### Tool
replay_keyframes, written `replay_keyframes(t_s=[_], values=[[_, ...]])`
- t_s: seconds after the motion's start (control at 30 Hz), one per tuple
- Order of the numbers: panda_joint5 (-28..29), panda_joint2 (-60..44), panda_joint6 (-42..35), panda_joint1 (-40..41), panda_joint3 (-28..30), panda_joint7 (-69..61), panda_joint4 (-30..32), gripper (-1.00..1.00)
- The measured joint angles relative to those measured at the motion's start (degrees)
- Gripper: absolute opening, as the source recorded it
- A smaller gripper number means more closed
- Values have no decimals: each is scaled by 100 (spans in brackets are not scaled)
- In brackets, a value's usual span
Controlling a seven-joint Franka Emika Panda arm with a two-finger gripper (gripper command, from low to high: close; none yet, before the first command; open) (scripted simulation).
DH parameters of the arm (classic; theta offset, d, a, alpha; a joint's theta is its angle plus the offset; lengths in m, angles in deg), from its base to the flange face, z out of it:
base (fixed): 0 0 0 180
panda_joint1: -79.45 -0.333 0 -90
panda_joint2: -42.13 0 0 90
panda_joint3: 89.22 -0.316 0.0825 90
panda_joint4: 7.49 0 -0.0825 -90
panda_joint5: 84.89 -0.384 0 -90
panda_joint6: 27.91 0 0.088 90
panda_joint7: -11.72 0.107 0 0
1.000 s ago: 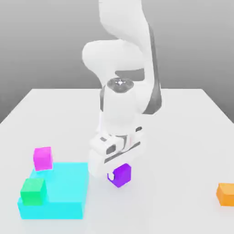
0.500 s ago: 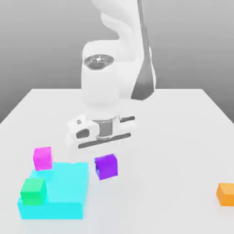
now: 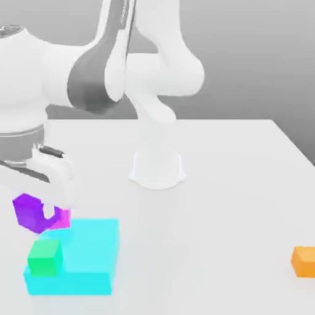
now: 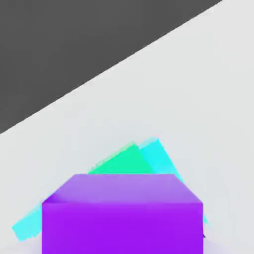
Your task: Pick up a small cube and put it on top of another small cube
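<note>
The robot holds up a purple block.

The big white and gray robot arm is over the wide white table. A flat, bright blue block sits at the exterior view's left, with a small green cube on it. The gripper has its fingers closed on the small purple cube, up in the air, partly hiding a small pink cube. A small orange cube is well apart, at the exterior view's right.

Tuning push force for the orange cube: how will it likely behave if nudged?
The orange cube sits flat on a face on the table, so it would probably slide rather than roll. Its squat, equal-sided shape suggests a low nudge won't tip it. Crisp edges and flat faces hint at a stiff block, unlikely to deform.
</note>
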Motion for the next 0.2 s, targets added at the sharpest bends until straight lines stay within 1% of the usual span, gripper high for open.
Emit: replay_keyframes(t_s=[0.03,0.2], values=[[-60,-167,190,-1,-25,-34,27,100],[-60,-167,190,-2,-25,-34,27,100]])
